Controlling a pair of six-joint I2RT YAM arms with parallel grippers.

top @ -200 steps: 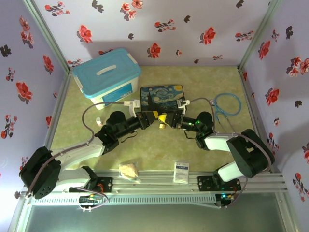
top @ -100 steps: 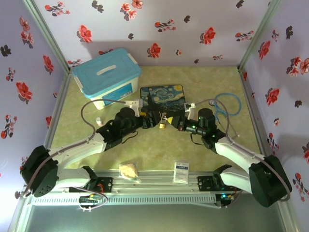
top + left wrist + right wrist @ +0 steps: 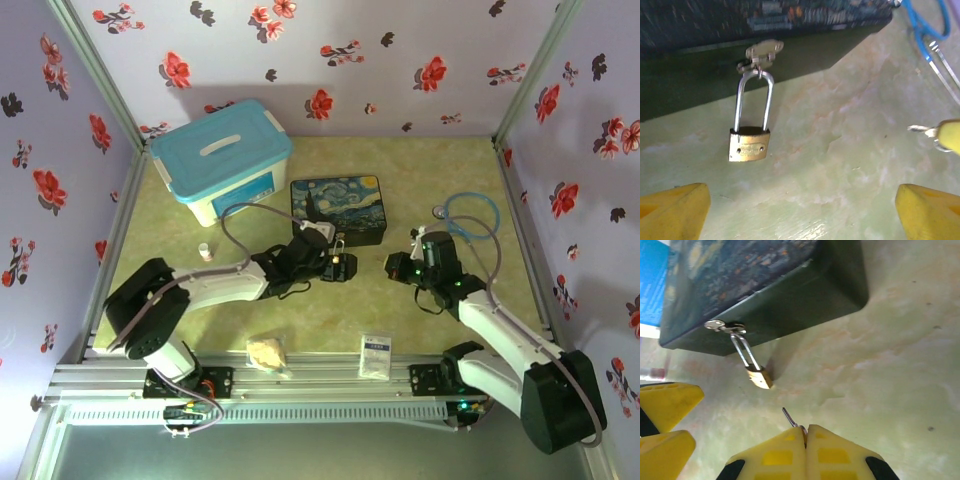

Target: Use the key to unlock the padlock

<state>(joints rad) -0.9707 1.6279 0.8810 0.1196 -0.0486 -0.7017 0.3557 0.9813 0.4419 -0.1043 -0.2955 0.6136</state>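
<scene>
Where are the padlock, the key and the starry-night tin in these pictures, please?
the padlock (image 3: pixel 749 146): left wrist view, on its brass body.
the key (image 3: pixel 788 417): right wrist view, on its bare shaft.
the starry-night tin (image 3: pixel 338 203): top external view, on its painted lid.

Top external: high above near edge of table (image 3: pixel 330 320), looks steeply down, far, whole table in frame. Left wrist: low, close to table, faces tin (image 3: pixel 740 20) front. Right wrist: low, close, looks leftward from right side. All three share padlock (image 3: pixel 749 145) at tin front.
</scene>
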